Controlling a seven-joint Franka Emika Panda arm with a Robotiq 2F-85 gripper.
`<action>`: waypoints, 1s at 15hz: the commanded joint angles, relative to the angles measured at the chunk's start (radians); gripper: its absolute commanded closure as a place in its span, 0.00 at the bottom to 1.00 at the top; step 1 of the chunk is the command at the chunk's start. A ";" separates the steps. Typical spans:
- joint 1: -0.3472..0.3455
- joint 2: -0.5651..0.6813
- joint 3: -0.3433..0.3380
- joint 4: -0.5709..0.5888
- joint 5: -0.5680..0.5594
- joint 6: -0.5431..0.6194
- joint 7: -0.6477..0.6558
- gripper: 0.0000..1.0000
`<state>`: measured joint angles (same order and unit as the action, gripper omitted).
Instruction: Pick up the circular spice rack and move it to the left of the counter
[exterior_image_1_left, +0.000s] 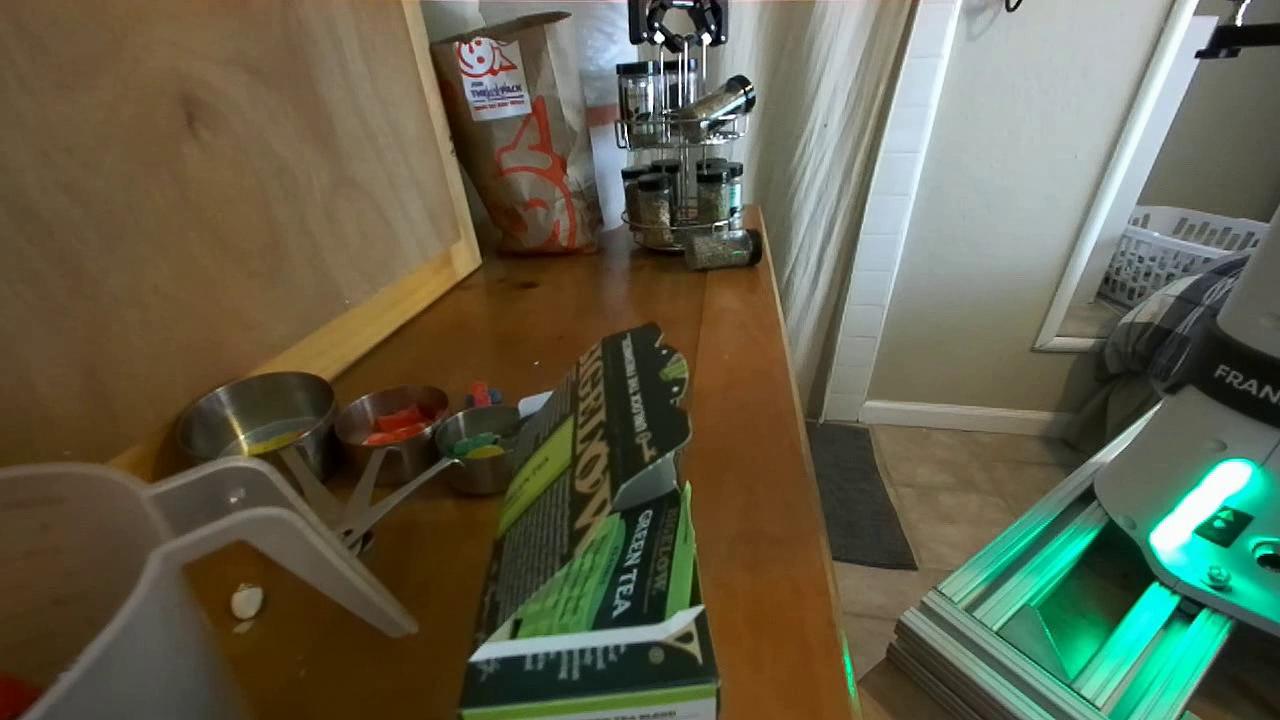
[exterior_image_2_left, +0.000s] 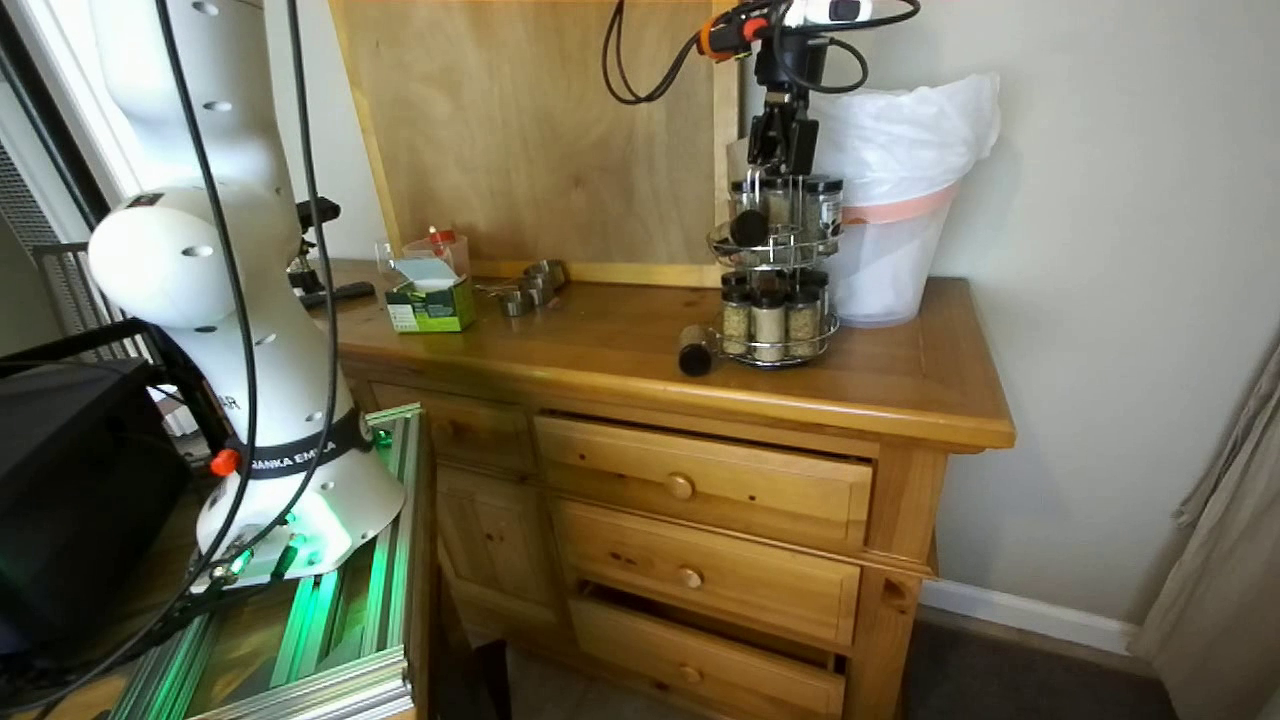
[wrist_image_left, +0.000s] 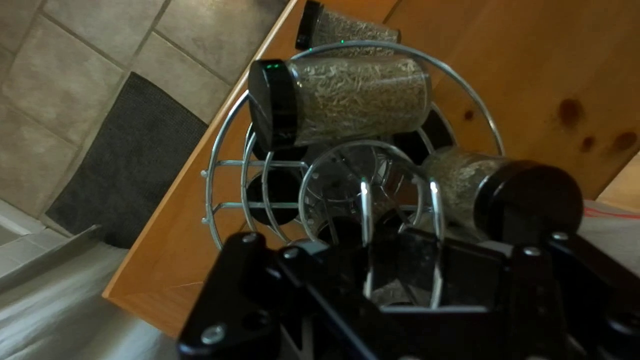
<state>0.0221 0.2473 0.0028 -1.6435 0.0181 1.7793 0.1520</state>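
Observation:
The circular spice rack stands at one end of the wooden counter, two wire tiers (exterior_image_1_left: 632, 140) (exterior_image_2_left: 775, 262) filled with black-capped jars. One jar (exterior_image_1_left: 715, 108) lies tilted on the upper tier. In the wrist view the rack's upper ring (wrist_image_left: 477, 97) holds a jar on its side (wrist_image_left: 355, 100) and a leaning jar (wrist_image_left: 500, 195). Another jar lies on the counter at the rack's foot (exterior_image_1_left: 722, 250) (exterior_image_2_left: 696, 350) (wrist_image_left: 352, 32). My gripper (exterior_image_1_left: 678, 42) (exterior_image_2_left: 785, 165) (wrist_image_left: 387, 260) is above the rack, its fingers closed on the top handle wires. The rack looks upright; I cannot tell whether its base touches the counter.
A paper bag (exterior_image_1_left: 530, 150) and a white lined bin (exterior_image_2_left: 885, 250) stand close behind the rack. Further along the counter (exterior_image_2_left: 600, 330) are a green tea box (exterior_image_1_left: 600, 540) (exterior_image_2_left: 430, 305), metal measuring cups (exterior_image_1_left: 260, 415) and a plastic pitcher (exterior_image_1_left: 90, 600). A wooden panel (exterior_image_2_left: 540, 140) backs the counter.

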 joint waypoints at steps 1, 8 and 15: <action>0.007 -0.090 0.010 -0.021 0.015 -0.033 -0.009 1.00; 0.015 -0.143 0.027 -0.059 0.008 -0.054 -0.033 1.00; 0.031 -0.141 0.042 -0.062 0.012 -0.037 -0.019 1.00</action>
<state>0.0465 0.1645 0.0406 -1.7144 0.0180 1.7538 0.1337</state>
